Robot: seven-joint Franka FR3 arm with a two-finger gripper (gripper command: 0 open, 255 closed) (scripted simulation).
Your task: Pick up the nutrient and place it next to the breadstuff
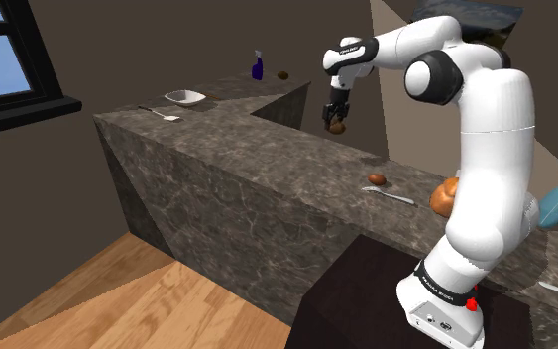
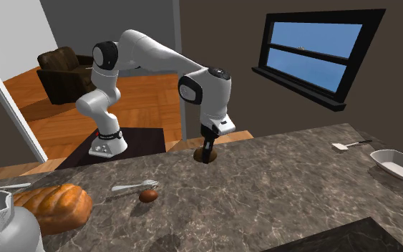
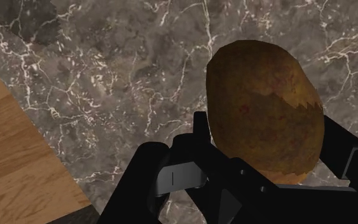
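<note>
Second exterior view, left to right. Loaf (image 2: 53, 206): lies at the left end of the tabletop (image 2: 278, 186) and marks the drop-off spot. Small brown lump (image 2: 147, 195): beside a fork (image 2: 129, 189), untouched. Tool (image 2: 207, 152): clamped on the potato (image 2: 204, 158), raised over the tabletop's far edge, apparently for carrying loafward. White bowl (image 2: 396, 163): far right, out of the way

The shoulder view stands beside the stand (image 1: 366, 297), lower right, looking down along the tabletop (image 1: 257, 188). The second exterior view faces the arm (image 2: 149, 50) across it; both share the window (image 2: 314, 50) and bowl (image 2: 399, 163). The wrist view looks past the pincer (image 3: 266, 143), well above the tabletop.
</note>
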